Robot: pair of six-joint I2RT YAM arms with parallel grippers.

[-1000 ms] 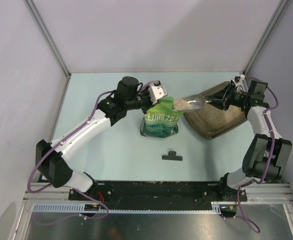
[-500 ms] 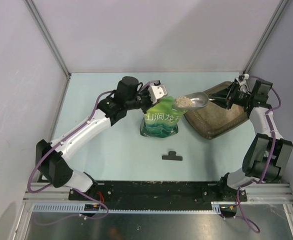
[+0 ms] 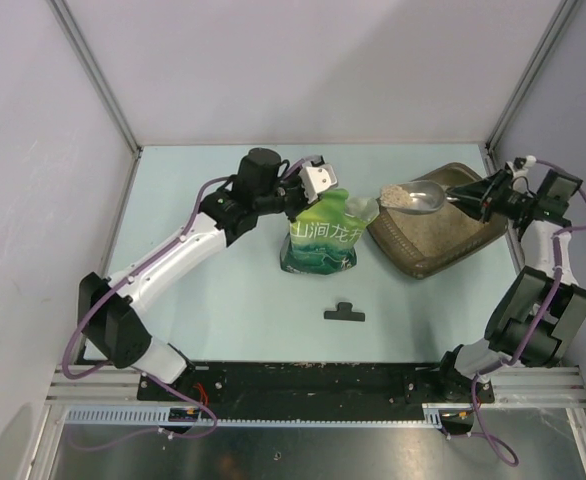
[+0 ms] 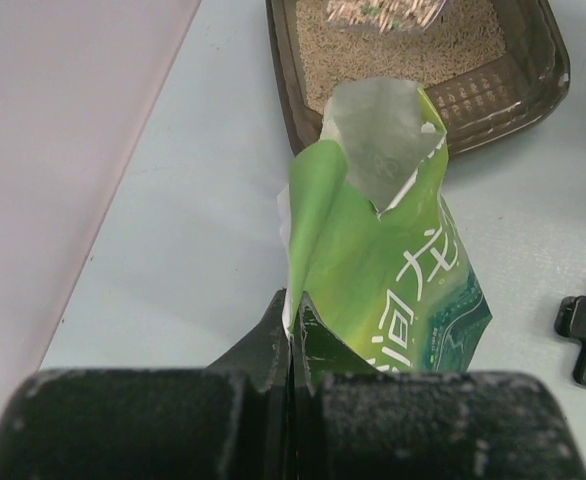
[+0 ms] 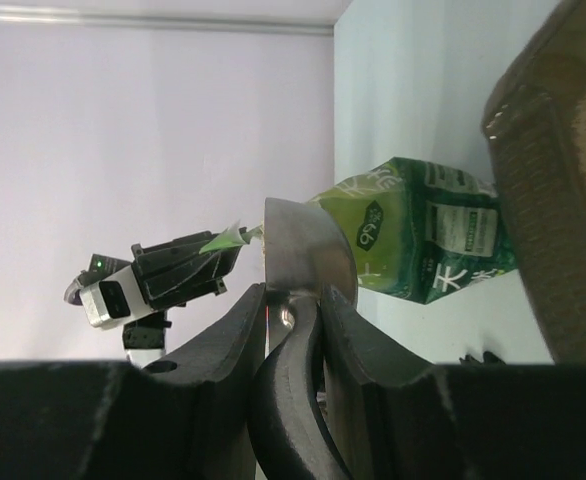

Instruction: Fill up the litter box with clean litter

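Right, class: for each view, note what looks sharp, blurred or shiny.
Top external: evenly lit, sharp, faint shadows. Left wrist: green bag crisp, left gripper a blurred dark mass at the bottom. Right wrist: right gripper soft-focused up close, metal scoop showing a dull sheen, scene rolled sideways.

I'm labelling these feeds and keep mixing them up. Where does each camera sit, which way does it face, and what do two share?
Top external: above the table's near edge, looking down; left gripper and right gripper show.
Left wrist: on that wrist, facing the green bag and litter box beyond; its fingers show.
Right wrist: on that wrist, facing along the scoop toward the bag; its fingers show.
Shared: both wrist views show bag and litter box.
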